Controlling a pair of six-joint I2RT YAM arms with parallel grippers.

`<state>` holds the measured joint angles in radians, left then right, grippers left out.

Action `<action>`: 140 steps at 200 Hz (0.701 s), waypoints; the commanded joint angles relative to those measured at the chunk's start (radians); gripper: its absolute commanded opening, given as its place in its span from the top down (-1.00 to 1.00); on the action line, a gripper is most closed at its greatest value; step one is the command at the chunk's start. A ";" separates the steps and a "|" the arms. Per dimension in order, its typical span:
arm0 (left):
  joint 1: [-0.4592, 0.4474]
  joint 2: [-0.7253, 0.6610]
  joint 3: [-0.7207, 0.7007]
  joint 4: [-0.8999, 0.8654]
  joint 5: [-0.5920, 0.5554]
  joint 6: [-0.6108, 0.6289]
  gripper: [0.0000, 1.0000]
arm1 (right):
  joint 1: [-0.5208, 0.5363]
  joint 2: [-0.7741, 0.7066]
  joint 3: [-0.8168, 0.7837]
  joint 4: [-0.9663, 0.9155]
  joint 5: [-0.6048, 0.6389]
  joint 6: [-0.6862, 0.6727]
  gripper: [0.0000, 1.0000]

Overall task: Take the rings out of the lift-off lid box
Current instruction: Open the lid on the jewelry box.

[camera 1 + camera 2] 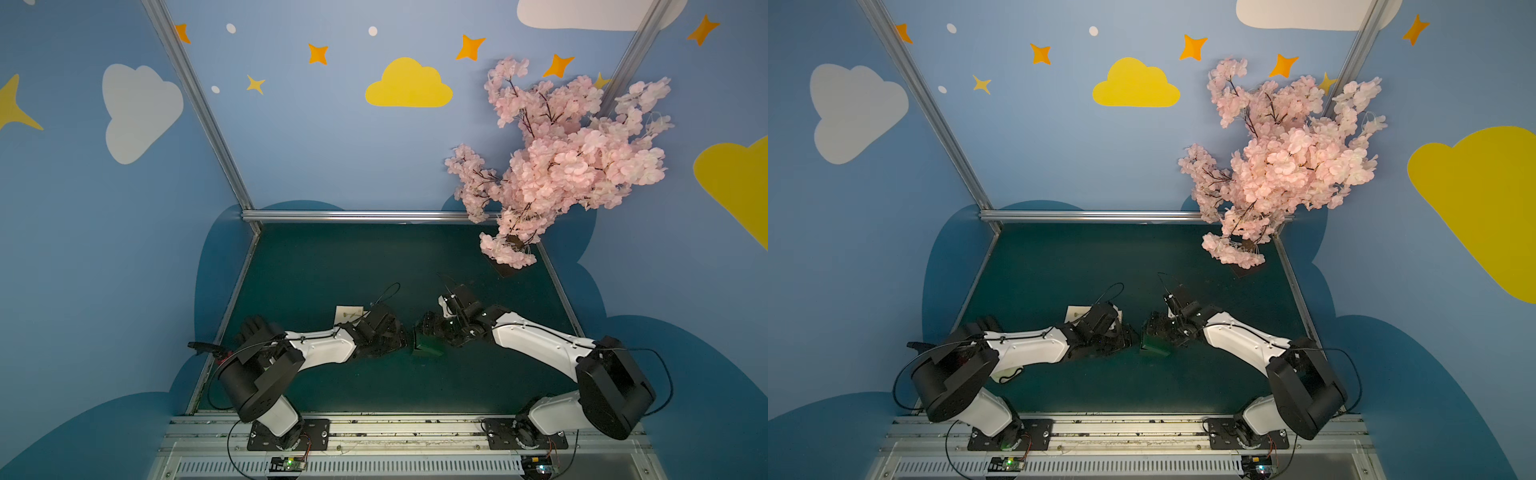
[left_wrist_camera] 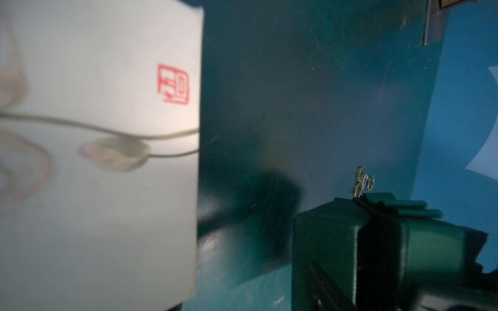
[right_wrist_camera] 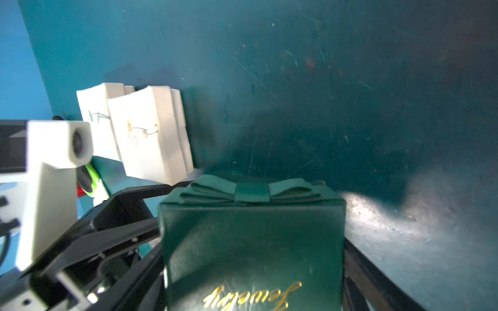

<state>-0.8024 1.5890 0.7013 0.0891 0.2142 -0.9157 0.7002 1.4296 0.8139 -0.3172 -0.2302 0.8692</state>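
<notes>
Right claw [image 1: 424, 337] around green box [image 3: 250, 242]

My left arm [image 1: 320, 347] and right arm [image 1: 536, 338] stretch low over the table [image 1: 374, 270], wrists nearly meeting at its middle, the right pincer [image 1: 424, 332] clamped wide across the green box [image 1: 428, 349], the left pincer [image 1: 406, 338] right beside it, its jaws' stance unclear to me.
</notes>
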 commanded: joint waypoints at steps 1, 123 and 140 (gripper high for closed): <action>-0.012 0.003 -0.006 -0.080 0.019 0.034 -0.46 | 0.007 -0.025 0.012 0.126 -0.081 0.019 -0.76; -0.004 -0.207 -0.092 -0.207 -0.132 0.048 -0.50 | -0.028 0.018 0.093 -0.118 0.068 -0.090 -0.76; -0.005 -0.249 -0.104 -0.214 -0.153 0.054 -0.51 | -0.039 0.073 0.166 -0.179 0.102 -0.141 -0.76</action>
<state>-0.8097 1.3945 0.6147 -0.0910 0.1089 -0.8848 0.6769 1.4475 0.8772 -0.3973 -0.1955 0.8139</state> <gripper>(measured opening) 0.754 0.879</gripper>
